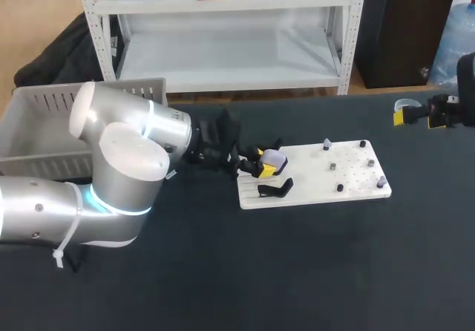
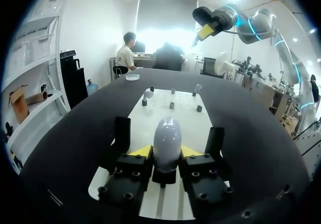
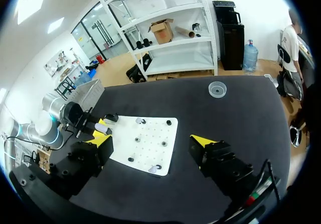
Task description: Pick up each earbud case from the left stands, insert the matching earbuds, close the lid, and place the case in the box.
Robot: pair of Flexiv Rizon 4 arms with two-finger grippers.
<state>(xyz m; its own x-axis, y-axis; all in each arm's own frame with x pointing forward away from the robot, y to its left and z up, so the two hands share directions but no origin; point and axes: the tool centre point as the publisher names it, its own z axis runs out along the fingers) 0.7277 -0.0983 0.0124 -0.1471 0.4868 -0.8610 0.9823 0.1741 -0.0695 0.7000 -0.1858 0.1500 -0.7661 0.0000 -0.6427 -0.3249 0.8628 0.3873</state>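
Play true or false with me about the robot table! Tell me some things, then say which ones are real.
1. The left gripper is shut on the earbud case. True.
2. The right gripper holds a case too. False: it is open and empty.
3. The white board lies on the dark table. True.
4. The earbud case sits inside the gray box. False: the left gripper holds it at the board's left end.
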